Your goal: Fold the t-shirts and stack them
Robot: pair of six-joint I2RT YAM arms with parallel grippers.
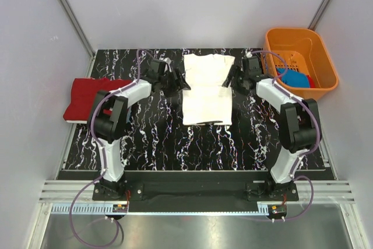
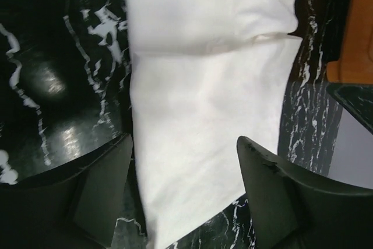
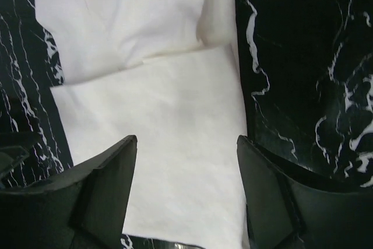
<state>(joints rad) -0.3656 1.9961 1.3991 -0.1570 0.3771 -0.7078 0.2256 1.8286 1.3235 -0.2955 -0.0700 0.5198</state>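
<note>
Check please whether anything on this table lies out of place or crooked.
The red t-shirt reaches past the left edge of the black table. The white t-shirt in the middle is only partly folded, and its layers do not line up squarely. Nothing looks spilled or damaged.

Left arm (image 1: 114, 122), right arm (image 1: 294, 125): white links, black joints, purple cables; left hand (image 1: 176, 80), right hand (image 1: 235, 77) matte black.

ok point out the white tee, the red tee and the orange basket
white tee (image 1: 207, 106): top view, on the folded near half
red tee (image 1: 87, 96): top view, middle of the cloth
orange basket (image 1: 325, 59): top view, on its right-hand wall
</note>
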